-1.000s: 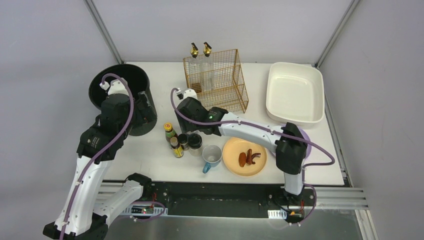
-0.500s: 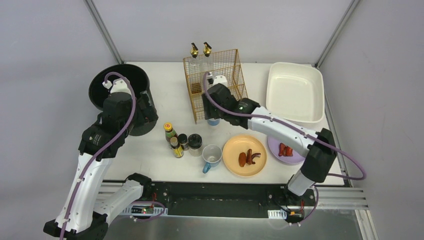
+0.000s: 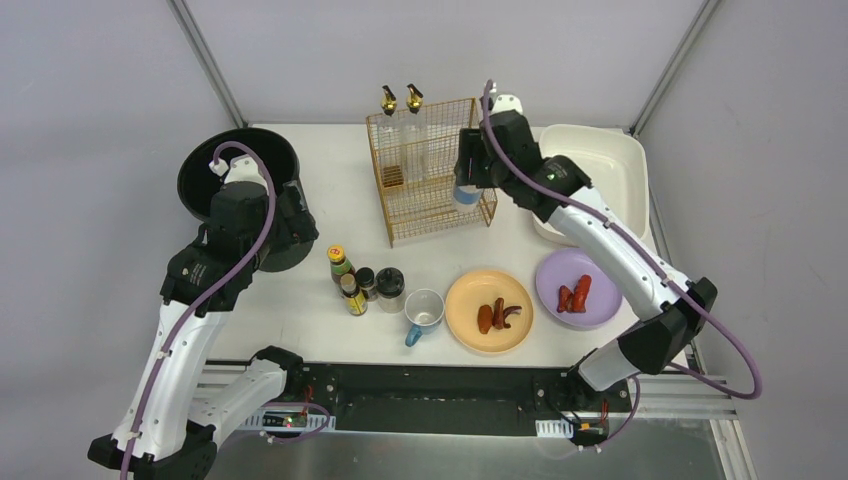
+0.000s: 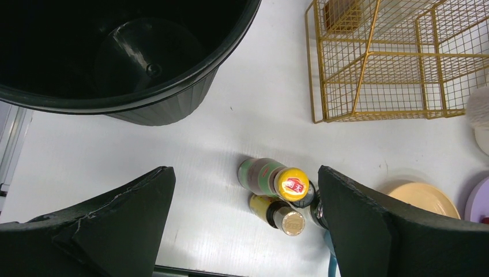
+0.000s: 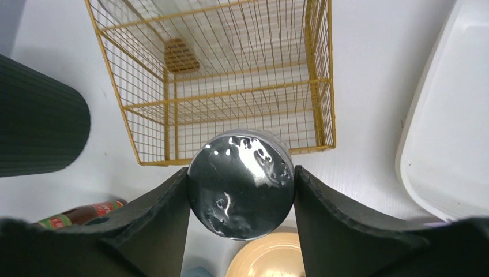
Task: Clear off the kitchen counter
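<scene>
The white kitchen counter holds a gold wire rack at the back. My right gripper is shut on a clear jar with a black lid and holds it above the rack's front right corner. My left gripper is open and empty, hovering over a yellow-capped bottle and a gold-capped bottle, next to the black bin. In the top view these bottles stand with two dark-lidded jars at the counter's front middle.
A mug, an orange plate and a purple plate, both with food on them, sit near the front edge. The cream tub is at the back right. Two glass bottles stand in the rack.
My right arm has swung from the bottle cluster up and to the back right with the jar in its jaws, uncovering the purple plate. The left arm has barely moved.
</scene>
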Motion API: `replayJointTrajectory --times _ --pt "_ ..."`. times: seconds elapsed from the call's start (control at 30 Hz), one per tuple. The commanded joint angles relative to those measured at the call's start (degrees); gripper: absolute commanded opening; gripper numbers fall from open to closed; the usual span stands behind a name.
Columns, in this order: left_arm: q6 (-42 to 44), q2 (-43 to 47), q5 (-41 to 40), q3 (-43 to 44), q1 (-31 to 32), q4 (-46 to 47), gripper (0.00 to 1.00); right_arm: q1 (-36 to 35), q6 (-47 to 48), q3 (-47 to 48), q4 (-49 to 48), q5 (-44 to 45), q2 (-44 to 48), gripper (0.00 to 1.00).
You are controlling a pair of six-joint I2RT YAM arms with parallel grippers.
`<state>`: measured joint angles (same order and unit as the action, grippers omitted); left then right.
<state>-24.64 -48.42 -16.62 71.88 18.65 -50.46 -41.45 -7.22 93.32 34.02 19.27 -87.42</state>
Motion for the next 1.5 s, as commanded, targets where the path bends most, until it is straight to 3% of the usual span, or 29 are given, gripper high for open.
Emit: replayJointTrajectory --times 0.0,0.47,0.7,0.97,1.47 --pt "-0.43 0.0 0.87 1.59 -0.36 1.19 1.0 1.77 1.32 10.49 -1.04 -4.13 -0.62 0.1" --pt "0.2 0.27 2.03 0.46 -0.33 1.92 1.0 4.0 0.63 31.73 -2.01 -9.92 -16.87 0.09" --pt "0.37 0.65 2.42 0.37 -0.37 1.9 1.0 4.0 -0.2 32.0 -7.6 -13.3 -21.53 0.08" --pt "-0.13 0.61 3.25 0.53 -0.42 1.92 1.0 2.33 0.97 24.93 -16.97 -15.6 -22.61 0.08" --pt "0.03 1.8 3.44 0.34 -0.37 1.78 1.0 -0.42 2.04 30.15 -12.69 -15.53 -32.2 0.1"
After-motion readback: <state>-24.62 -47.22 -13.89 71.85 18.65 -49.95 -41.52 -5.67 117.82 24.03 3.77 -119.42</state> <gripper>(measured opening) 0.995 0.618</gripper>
